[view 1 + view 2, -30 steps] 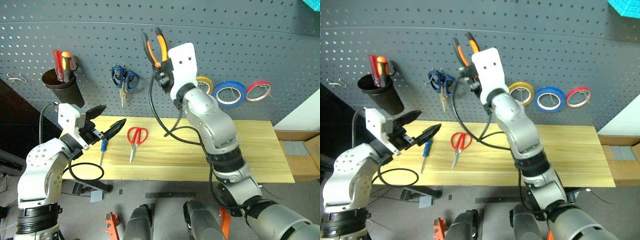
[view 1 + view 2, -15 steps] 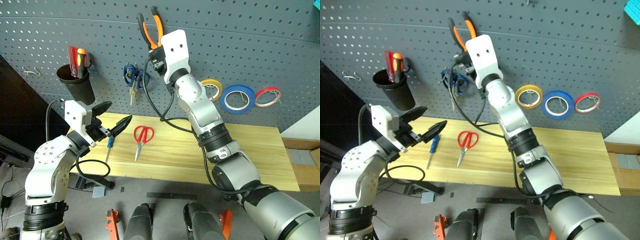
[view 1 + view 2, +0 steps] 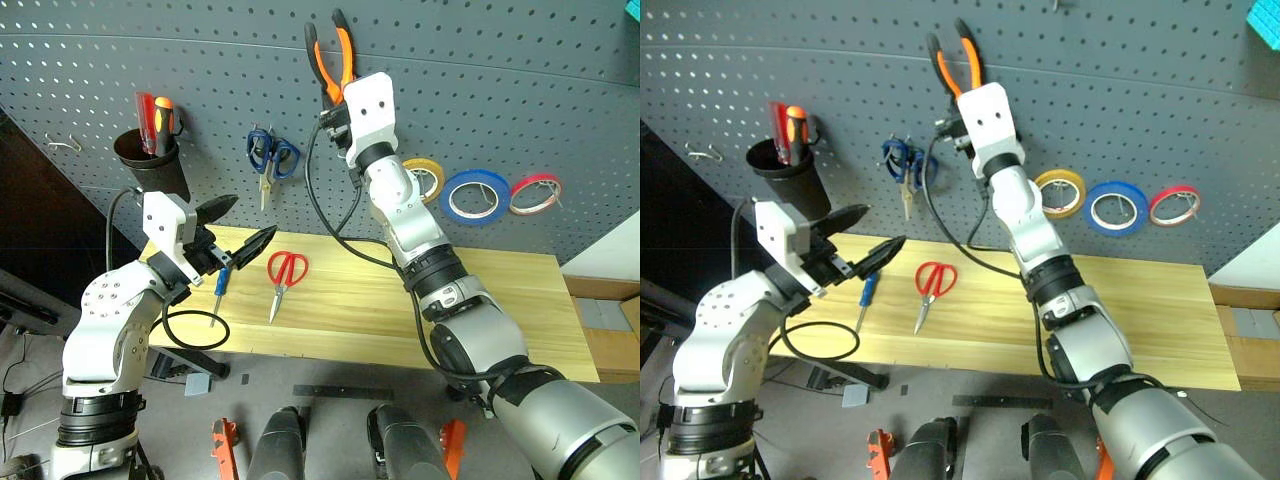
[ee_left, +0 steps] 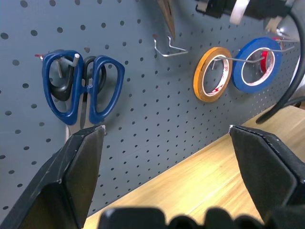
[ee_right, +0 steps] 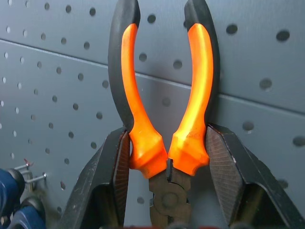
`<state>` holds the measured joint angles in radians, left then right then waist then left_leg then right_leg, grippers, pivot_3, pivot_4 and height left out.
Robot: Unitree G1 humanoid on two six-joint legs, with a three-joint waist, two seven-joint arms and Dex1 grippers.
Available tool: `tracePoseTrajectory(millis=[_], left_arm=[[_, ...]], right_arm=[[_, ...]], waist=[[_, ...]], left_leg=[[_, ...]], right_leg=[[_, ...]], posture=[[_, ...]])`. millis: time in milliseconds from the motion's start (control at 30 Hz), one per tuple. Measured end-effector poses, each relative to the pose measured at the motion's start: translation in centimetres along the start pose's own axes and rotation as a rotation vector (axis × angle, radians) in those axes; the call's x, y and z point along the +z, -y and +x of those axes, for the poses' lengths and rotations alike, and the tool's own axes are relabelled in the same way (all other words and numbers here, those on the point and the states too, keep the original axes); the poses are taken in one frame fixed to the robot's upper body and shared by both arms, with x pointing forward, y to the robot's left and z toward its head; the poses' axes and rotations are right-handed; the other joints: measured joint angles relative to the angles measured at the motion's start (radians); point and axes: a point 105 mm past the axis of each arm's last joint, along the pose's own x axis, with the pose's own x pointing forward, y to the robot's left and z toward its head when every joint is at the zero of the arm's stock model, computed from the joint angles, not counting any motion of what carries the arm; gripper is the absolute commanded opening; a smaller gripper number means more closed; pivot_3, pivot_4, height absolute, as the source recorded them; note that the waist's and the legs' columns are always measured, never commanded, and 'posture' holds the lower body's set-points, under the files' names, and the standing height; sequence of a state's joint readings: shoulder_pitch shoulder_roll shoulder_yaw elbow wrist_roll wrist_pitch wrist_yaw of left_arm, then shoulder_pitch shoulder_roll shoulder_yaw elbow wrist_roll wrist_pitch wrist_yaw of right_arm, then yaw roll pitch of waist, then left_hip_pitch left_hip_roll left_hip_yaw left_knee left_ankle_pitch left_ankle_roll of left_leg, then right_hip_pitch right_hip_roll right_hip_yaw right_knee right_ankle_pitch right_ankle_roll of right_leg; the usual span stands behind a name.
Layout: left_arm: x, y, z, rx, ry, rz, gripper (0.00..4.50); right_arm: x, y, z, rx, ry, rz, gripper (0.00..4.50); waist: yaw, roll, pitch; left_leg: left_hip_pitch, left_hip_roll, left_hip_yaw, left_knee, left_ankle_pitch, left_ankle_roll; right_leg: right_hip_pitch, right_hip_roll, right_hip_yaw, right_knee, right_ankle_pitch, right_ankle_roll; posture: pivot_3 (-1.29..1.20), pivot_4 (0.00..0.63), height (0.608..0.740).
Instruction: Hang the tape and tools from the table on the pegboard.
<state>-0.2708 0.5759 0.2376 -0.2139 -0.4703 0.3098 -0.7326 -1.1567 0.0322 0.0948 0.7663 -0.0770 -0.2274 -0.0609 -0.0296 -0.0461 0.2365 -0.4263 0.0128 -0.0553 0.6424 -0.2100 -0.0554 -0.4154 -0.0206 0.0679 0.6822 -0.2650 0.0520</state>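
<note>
pliers (image 5: pixel 164 119): rigid, weighty; held high against pegboard (image 3: pixel 520 90), handles up
right end effector (image 5: pixel 167 157): clamped at handle bases near pivot
left end effector (image 3: pixel 232 228): wide open, empty, above tabletop (image 3: pixel 480 300)

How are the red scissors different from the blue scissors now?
The red scissors lie flat on the table; the blue scissors hang on the pegboard. Handles are red on one, blue on the other. Both point blades downward in the eye views, and no gripper touches them.
</note>
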Motion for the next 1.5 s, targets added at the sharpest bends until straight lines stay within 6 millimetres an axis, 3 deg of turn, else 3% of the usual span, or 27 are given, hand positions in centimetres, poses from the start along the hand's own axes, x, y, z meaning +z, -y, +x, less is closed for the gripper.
tracePoseTrajectory(millis=[667, 933, 1167, 1300, 1433, 1500], left_arm=[[-0.4, -0.1, 0.9, -0.004, 0.003, 0.028, 4.50], [-0.5, 0.2, 1.1, -0.013, -0.005, 0.037, 4.50], [-0.8, 0.1, 1.2, -0.008, -0.014, 0.039, 4.50], [-1.1, -0.2, 1.4, 0.021, -0.026, 0.055, 4.50], [-2.3, -0.6, 1.4, 0.067, -0.088, 0.067, 4.50], [-3.9, -0.9, 0.7, 0.115, -0.155, 0.045, 4.50]], right_arm=[[-6.7, -0.1, -2.2, -0.044, -0.211, -0.029, 1.85], [-8.9, -0.2, -3.3, -0.058, -0.329, -0.046, 4.47], [-11.0, -0.3, -4.6, -0.059, -0.453, -0.045, 4.47], [-12.1, -1.4, -6.0, -0.042, -0.525, 0.010, 4.47], [-12.4, -2.7, -7.7, -0.001, -0.581, 0.077, 4.47], [-12.0, -3.3, -8.9, 0.037, -0.596, 0.112, 4.47]], waist=[[0.000, 0.001, -0.011], [0.000, 0.002, -0.013], [0.000, 0.002, -0.013], [-0.001, 0.002, -0.013], [-0.002, 0.002, -0.013], [-0.002, 0.002, -0.013]], left_leg=[[0.001, 0.000, -0.001, 0.001, 0.002, -0.001], [0.010, 0.000, -0.002, 0.001, 0.004, 0.001], [0.010, 0.001, -0.002, 0.000, 0.006, 0.001], [0.010, 0.001, -0.002, -0.004, 0.006, 0.001], [0.009, 0.001, -0.002, -0.010, 0.006, 0.001], [0.009, 0.001, -0.001, -0.013, 0.006, 0.001]], right_leg=[[0.002, 0.001, -0.001, 0.001, 0.002, -0.003], [0.011, 0.001, -0.002, 0.000, 0.002, -0.003], [0.010, 0.002, -0.002, 0.000, 0.003, -0.005], [0.009, 0.002, -0.002, -0.001, 0.003, -0.005], [0.006, 0.001, -0.002, -0.002, 0.003, -0.005], [0.005, 0.001, -0.002, -0.002, 0.002, -0.005]], posture=[[0.07, 0.145, 0.740], [0.07, 0.149, 0.740], [0.05, 0.151, 0.740], [0.05, 0.154, 0.740], [0.04, 0.160, 0.740], [0.04, 0.164, 0.740]])
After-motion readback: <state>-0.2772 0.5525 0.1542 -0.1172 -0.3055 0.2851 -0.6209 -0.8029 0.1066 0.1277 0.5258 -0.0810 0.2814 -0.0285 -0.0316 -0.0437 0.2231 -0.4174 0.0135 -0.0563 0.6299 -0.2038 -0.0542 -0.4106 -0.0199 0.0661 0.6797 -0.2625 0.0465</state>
